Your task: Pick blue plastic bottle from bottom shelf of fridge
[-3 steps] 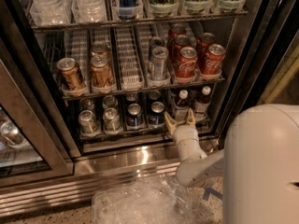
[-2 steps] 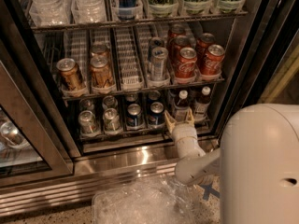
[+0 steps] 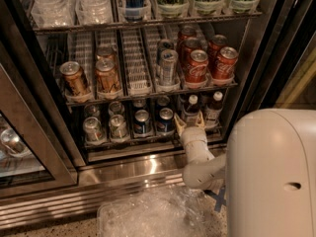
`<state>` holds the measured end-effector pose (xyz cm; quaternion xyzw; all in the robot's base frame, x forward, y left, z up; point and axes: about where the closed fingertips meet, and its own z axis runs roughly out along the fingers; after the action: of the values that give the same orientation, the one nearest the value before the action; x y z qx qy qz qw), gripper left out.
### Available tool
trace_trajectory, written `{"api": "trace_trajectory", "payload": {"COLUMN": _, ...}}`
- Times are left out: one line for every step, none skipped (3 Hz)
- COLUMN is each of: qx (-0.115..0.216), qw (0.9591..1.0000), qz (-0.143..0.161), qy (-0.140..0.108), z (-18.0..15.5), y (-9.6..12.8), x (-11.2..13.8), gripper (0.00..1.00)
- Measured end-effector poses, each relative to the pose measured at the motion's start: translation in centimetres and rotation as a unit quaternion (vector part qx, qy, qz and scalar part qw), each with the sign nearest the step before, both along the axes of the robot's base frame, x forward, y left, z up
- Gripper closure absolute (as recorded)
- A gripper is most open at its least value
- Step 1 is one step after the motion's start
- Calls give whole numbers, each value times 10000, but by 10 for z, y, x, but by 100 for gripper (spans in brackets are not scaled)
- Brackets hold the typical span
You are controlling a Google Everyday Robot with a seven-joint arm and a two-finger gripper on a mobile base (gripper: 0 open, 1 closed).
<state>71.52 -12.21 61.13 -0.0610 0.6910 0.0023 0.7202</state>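
Shop/café-type spot — glass-door display fridge (image 3: 250, 58), wire racks (image 3: 136, 69) w/ drink cans (image 3: 196, 66); fingers (image 3: 178, 125) spread at bottom shelf (image 3: 143, 143) front.

The floor (image 3: 44, 229) is speckled stone, terrazzo by the look of it, seen only in narrow patches at the lower left and right of centre. On it lies a crumpled clear plastic sheet (image 3: 148, 214), perhaps a bag or a bin liner, catching white glints. Just to its right a blue tape cross (image 3: 219, 200) marks the floor. At the far right a yellowish wall strip (image 3: 298, 80) runs diagonally. The light is warm and dim. The end effector (image 3: 189, 120) sits at the lowest rack of the fridge (image 3: 59, 132), right of centre.
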Motion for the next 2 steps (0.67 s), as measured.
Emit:
{"api": "trace_trajectory", "payload": {"qx": 11, "qw": 9999, "qz": -101, "qy": -32, "z": 2, "y": -2, "x": 10, "gripper": 39}}
{"api": "trace_trajectory", "payload": {"qx": 16, "qw": 9999, "qz": -138, "qy": -41, "z": 3, "y": -2, "x": 10, "gripper": 58}}
